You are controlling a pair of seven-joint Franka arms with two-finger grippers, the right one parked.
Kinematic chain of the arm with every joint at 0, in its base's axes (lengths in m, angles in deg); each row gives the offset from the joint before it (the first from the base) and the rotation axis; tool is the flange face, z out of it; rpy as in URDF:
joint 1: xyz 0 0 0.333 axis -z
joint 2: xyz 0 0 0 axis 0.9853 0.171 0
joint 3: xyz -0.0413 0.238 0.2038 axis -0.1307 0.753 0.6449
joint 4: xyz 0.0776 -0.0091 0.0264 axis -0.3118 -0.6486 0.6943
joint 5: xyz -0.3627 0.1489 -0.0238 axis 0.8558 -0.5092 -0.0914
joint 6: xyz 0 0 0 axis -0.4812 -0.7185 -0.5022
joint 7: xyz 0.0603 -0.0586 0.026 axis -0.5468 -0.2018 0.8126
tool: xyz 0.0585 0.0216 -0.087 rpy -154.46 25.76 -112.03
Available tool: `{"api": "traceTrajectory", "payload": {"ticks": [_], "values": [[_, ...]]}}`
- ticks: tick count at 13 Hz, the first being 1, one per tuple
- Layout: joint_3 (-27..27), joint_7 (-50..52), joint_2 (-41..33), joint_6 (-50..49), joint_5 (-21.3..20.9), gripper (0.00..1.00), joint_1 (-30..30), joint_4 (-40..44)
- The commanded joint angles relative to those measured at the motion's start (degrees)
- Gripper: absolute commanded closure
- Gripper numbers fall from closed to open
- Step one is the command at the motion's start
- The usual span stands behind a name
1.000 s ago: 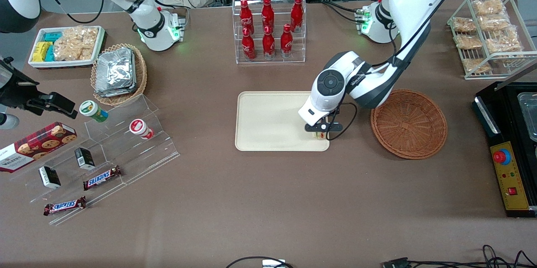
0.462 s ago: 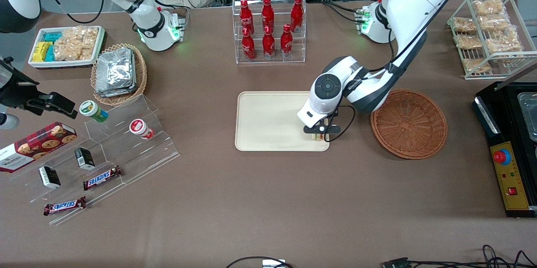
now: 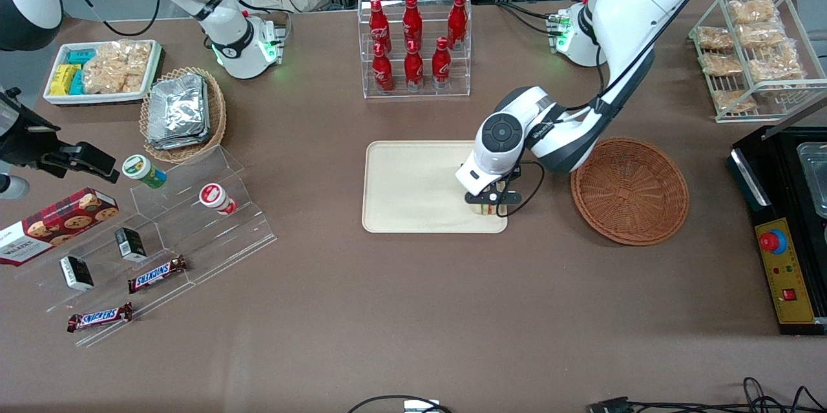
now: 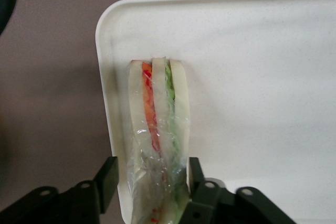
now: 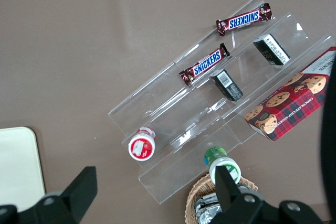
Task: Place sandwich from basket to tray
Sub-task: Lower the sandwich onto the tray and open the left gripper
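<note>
Over the last second the working arm has sunk a little and slid slightly toward the middle of the tray (image 3: 413, 187), so the gripper (image 3: 489, 209) now sits lower over the tray's corner nearest the basket (image 3: 630, 190) than it did before; the basket, the tray and everything else on the surface (image 3: 413, 309) have stayed put.

The gripper is opening around the sandwich (image 4: 157, 145). In the wrist view its two black fingers (image 4: 107, 179) spread away from the outer bread slices on either side. The wedge stands on edge between them, its red and orange layer and its green layer running lengthwise away from the gripper (image 4: 152, 203), with the far end of the wedge free. The sandwich is over the tray (image 4: 252, 77), close along the tray's rim at that rounded corner, and whether its underside is already touching the tray floor I cannot tell. From the front, only a sliver of the sandwich (image 3: 491, 209) peeks out below the wrist, well inside the tray's outline.

Relative to the tray, the round wicker basket lies just beside it toward the working arm's end of the surface, with nothing in it. The clear rack of red bottles (image 3: 413, 44) stands farther from the front camera than the tray, and the stepped clear display (image 3: 187, 219) with the snack bars lies toward the parked arm's end.
</note>
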Motion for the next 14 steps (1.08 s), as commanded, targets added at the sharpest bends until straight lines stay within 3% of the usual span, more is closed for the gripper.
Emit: {"api": "traceTrajectory", "payload": {"ticks": [1,9,12,14], "values": [[-0.41,1.45,-0.62,0.54,-1.11,0.0,-0.24,-0.7],[-0.85,1.19,-5.0,0.46,0.12,0.0,-1.55,0.0],[-0.33,0.31,-13.34,-3.39,6.43,0.0,-1.64,1.57],[0.29,-0.13,-16.43,-13.02,8.2,0.0,-1.73,7.61]]}}
